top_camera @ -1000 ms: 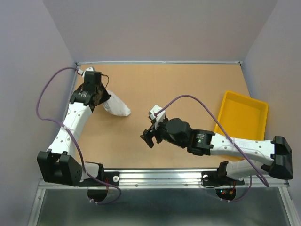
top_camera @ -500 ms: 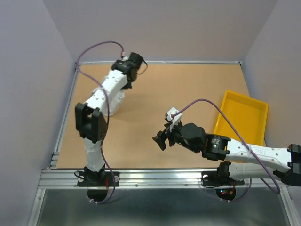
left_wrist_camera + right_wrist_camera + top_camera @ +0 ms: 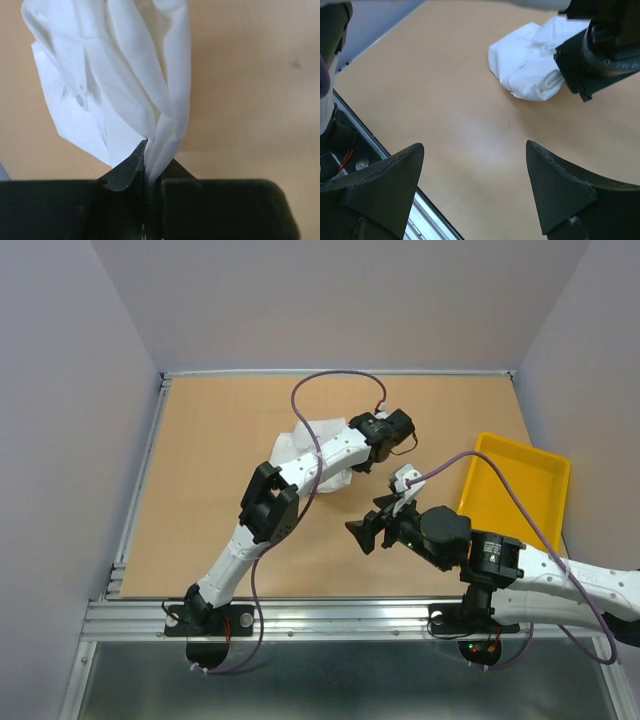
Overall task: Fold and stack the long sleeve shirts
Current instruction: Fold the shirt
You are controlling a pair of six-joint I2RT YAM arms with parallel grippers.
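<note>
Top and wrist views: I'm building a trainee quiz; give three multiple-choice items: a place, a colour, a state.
1. The tray lies: A by the left arm; B by the right arm; C mid-table.
2. The shirt is: A white; B blue; C yellow.
3. The left gripper is: A open, empty; B shut on the tray; C shut on the shirt.
B, it sits beside the right arm; A, plainly white fabric; C, fabric is pinched between its closed fingers.
</note>
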